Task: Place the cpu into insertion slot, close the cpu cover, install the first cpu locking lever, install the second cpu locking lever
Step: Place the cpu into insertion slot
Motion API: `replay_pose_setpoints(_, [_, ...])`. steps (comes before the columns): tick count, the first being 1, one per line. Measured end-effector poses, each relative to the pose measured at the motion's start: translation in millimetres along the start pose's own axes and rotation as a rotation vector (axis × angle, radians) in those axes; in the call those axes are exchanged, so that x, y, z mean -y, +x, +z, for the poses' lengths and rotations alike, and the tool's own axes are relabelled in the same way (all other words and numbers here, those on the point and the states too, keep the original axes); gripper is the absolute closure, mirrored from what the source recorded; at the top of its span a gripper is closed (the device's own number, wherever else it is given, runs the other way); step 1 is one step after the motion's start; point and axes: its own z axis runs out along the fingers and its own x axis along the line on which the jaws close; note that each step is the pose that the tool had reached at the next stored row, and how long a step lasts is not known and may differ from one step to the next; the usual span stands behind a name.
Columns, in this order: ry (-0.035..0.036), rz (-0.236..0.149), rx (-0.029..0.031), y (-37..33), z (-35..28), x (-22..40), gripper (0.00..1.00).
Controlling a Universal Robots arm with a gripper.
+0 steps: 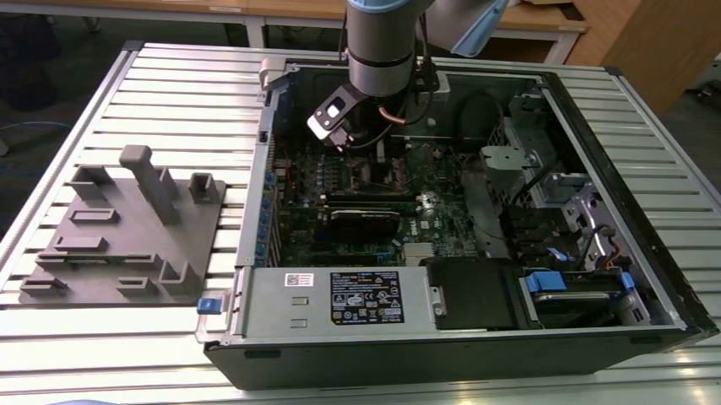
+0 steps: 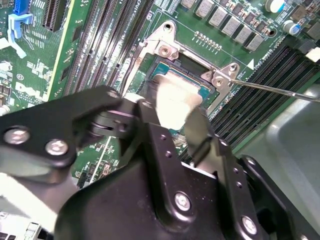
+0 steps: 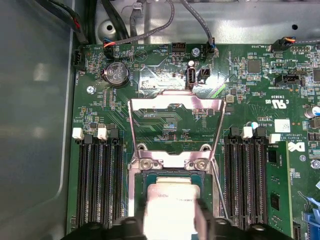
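Note:
My gripper [image 1: 358, 142] hangs inside the open computer case over the motherboard [image 1: 338, 181]. In both wrist views the cpu [image 3: 172, 202] [image 2: 172, 100], a flat silver square, sits between my black fingers [image 3: 204, 220], with the gripper [image 3: 172, 222] [image 2: 172, 120] closing on it. It is at or just above the insertion slot [image 3: 172, 175] [image 2: 187, 62]; I cannot tell if it rests inside. The cpu cover [image 3: 145, 103] stands flipped open beyond the slot, hinged at two screws. A thin wire locking lever [image 3: 218, 192] [image 2: 280, 91] runs beside the slot, unlatched.
Black memory slots [image 3: 97, 185] [image 3: 247, 175] flank the socket on both sides. The case's metal wall [image 3: 35, 125] is close by. A drive cage and cables [image 1: 541, 194] fill the exterior view's right. A grey fixture plate [image 1: 124, 228] lies on the slatted table outside the case.

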Motion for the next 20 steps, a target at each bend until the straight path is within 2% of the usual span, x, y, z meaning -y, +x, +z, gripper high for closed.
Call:
replay_pose_setpoints(1, [0.0,0.0,0.0,0.0,-0.1,0.0,0.48])
replay_pose_setpoints(3, [0.0,0.0,0.0,0.0,-0.1,0.0,0.6])
replay_pose_setpoints(4, [0.0,0.0,0.0,0.0,-0.2,0.0,0.6])
replay_pose_setpoints(5, [0.0,0.0,0.0001,0.0,-0.2,0.0,0.72])
replay_pose_setpoints(7, [0.0,0.0,0.0,0.0,-0.3,0.0,0.72])
replay_pose_setpoints(8, [0.0,0.0,0.0,0.0,-0.3,0.0,0.78])
replay_pose_setpoints(16, [0.0,0.0,0.0001,0.1,-4.0,-0.4,0.78])
replay_pose_setpoints(18, [0.0,0.0,0.0,0.2,-4.4,-0.4,0.8])
replay_pose_setpoints(19, [0.0,0.0,0.0,0.2,-4.6,-0.4,0.86])
replay_pose_setpoints(20, [0.0,0.0,0.0,0.2,-4.7,-0.4,0.86])
